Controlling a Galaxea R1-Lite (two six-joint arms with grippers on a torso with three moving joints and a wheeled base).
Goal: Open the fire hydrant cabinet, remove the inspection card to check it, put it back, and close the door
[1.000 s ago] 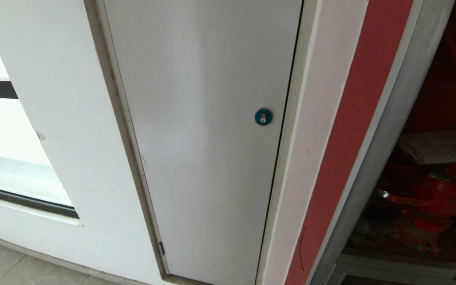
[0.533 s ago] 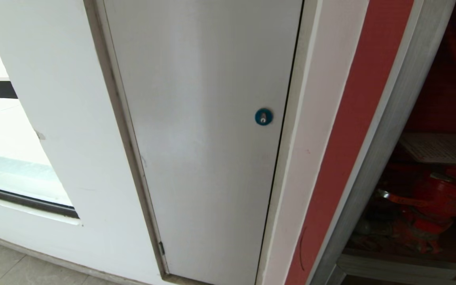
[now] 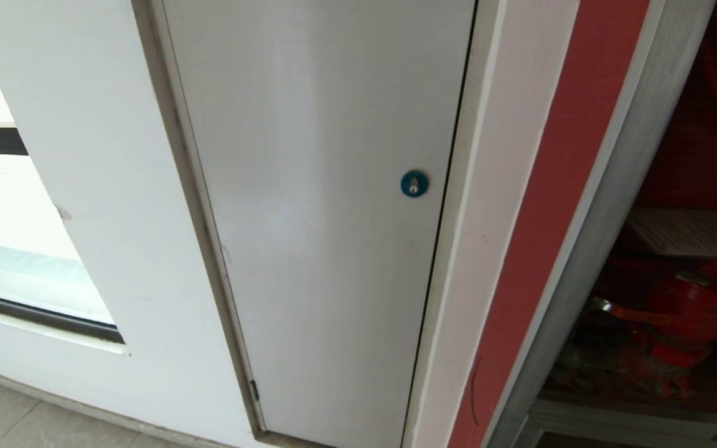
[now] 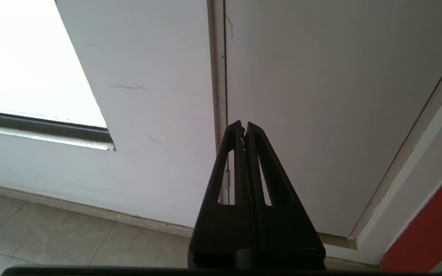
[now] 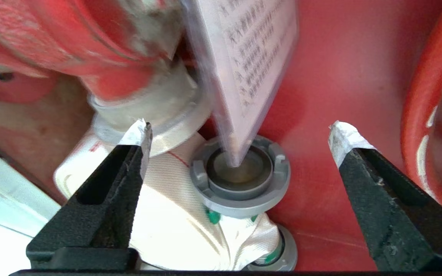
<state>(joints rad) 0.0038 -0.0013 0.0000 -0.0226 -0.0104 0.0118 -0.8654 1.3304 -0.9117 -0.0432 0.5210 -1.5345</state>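
Red cabinet: one fire hydrant cabinet (image 3: 676, 186) with a silver frame stands open at the right edge of the head view; it is red inside.
Card: one inspection card (image 5: 251, 65), white with rows of black writing; it leans inside the cabinet with its near corner above the grey ring (image 5: 241, 178) of the white hose (image 5: 175, 222).
Valve: one red valve (image 3: 688, 317) sits under the card.
White door: one plain white door (image 3: 321, 218) with one round blue lock (image 3: 414, 183).
Right gripper (image 5: 240, 134): two fingers spread wide, holding nothing, close to the card without touching it.
Left gripper (image 4: 244, 126): fingers pressed together, empty, low by the white door.
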